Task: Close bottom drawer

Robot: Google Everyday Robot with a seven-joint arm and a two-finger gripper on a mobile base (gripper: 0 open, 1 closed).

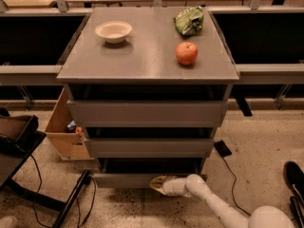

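Note:
The bottom drawer (124,179) is the lowest and narrowest of three grey drawers in the cabinet. Its flat grey front stands only slightly out from the cabinet, with a dark gap above it. My gripper (157,184) is at the end of the white arm (213,203) that reaches in from the lower right. Its tip is against the middle of the drawer front, near the floor.
On the cabinet top (142,56) are a white bowl (113,31), a red apple (186,53) and a green bag (189,21). A cardboard box (66,129) stands left of the cabinet. Black cables and a chair base (71,201) lie on the floor at left.

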